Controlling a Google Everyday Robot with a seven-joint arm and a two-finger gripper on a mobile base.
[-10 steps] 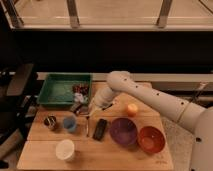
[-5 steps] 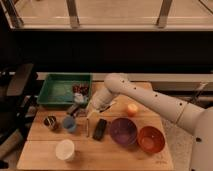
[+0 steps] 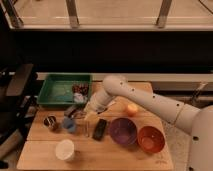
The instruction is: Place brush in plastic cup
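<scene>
One pincer [image 3: 88,116], above left half of surface [image 3: 100,155], just right of plastic cup [image 3: 69,124]; jaws read as closed, apparently gripping brush [image 3: 87,126], though grip itself too small to confirm; brush sticks out to left of pincer, long axis slanting sideways, far end pointing left above plastic cup; which end is head, cannot tell; step in hand judged as carry toward cup; next move calls for shift left over cup mouth, then lowering and release.
</scene>
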